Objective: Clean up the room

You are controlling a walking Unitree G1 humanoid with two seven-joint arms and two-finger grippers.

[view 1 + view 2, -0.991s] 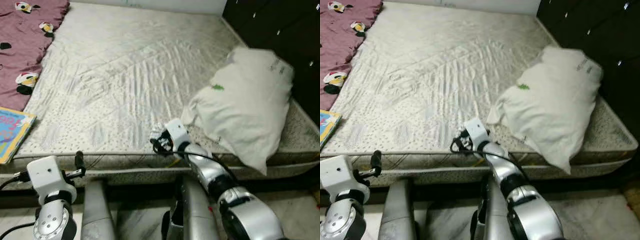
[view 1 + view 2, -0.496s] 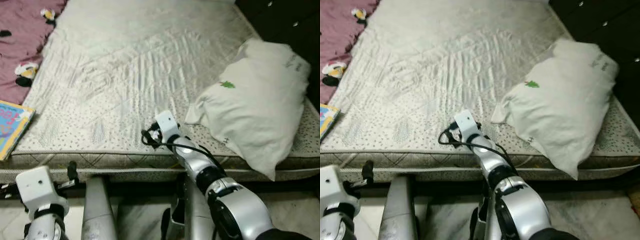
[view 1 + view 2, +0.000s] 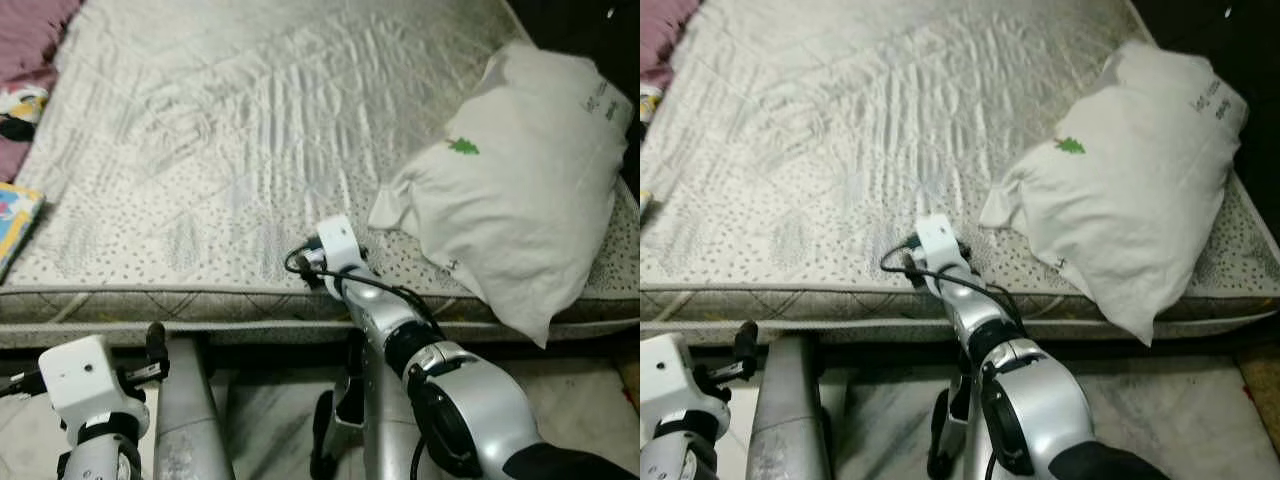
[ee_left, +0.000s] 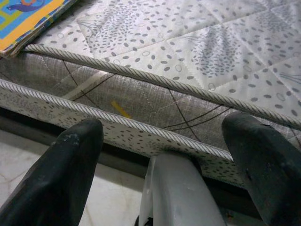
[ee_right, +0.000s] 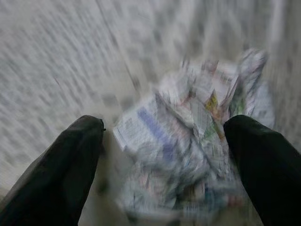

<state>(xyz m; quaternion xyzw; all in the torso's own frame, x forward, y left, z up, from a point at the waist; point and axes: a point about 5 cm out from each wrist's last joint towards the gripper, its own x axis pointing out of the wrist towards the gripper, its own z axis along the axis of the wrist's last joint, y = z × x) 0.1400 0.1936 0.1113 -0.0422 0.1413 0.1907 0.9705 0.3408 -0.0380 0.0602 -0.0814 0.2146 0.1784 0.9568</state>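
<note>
A crumpled ball of newspaper [image 5: 188,136] lies on the pale quilted mattress [image 3: 220,130] near its front edge. My right gripper [image 5: 167,134] is open around it, one black finger [image 5: 75,155] on each side of the paper. In the eye views the right gripper [image 3: 312,262] sits under its white wrist box, just left of the white pillow [image 3: 520,190]. My left gripper [image 4: 162,136] hangs open in front of the mattress side, low at the left [image 3: 150,350], holding nothing.
A colourful book [image 4: 28,19] lies at the mattress's front left corner [image 3: 15,225]. A maroon blanket [image 3: 25,40] covers the far left. The pillow overhangs the front right edge. Dark furniture [image 3: 610,25] stands at the right. Pale marble floor [image 3: 270,440] lies below.
The camera has moved closer and tilted down, so the whole bed shifted in view. My right gripper stays at the paper by the mattress's front edge.
</note>
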